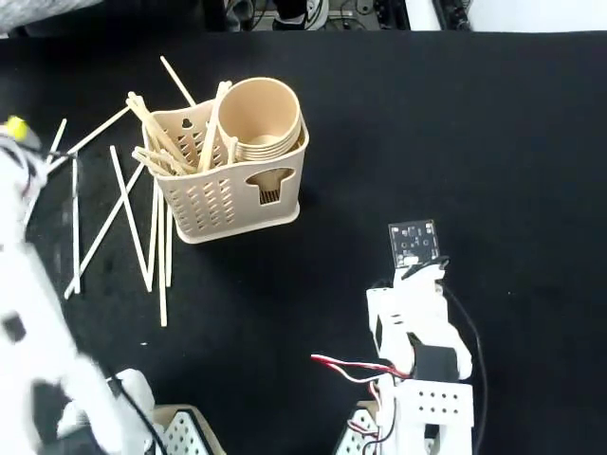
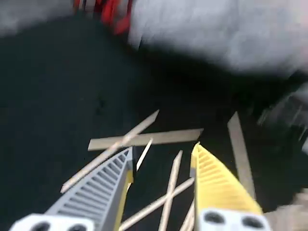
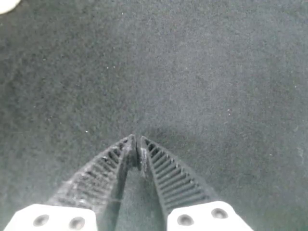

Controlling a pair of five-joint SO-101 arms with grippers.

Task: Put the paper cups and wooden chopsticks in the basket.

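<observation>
The left gripper (image 2: 163, 150) points down with its grey and yellow fingers spread apart and nothing between them. It hangs just above a scatter of loose chopsticks (image 2: 144, 138) that cross one another on the black cloth. In the high view the left arm (image 1: 28, 313) runs up the left edge of the table, and its yellow fingertip (image 1: 14, 126) sits at the far left, beside the outermost sticks.

The right gripper (image 3: 136, 142) has its two dark ribbed fingers pressed tip to tip, holding nothing, over bare cloth. The right arm (image 1: 417, 332) stands folded near the front edge, right of centre, well apart from the task's things. A small square board (image 1: 414, 244) is at its far end, and red and white wires (image 1: 346, 368) trail off its left side.

The table (image 1: 493, 142) is covered in black cloth. Beyond its far edge is a strip of room with dark items too small to tell.

The beige perforated basket (image 1: 228, 204) stands upright left of centre, toward the far side. A nested stack of paper cups (image 1: 261, 114) sits in its right part. Several wooden chopsticks (image 1: 156, 133) lean in its left part, their ends poking over the rim. More sticks (image 1: 161, 275) lie flat on the cloth just left of the basket and nearer than it, some touching its base, between it and the left arm. Two perforated base plates (image 1: 185, 431) show at the near edge.
</observation>
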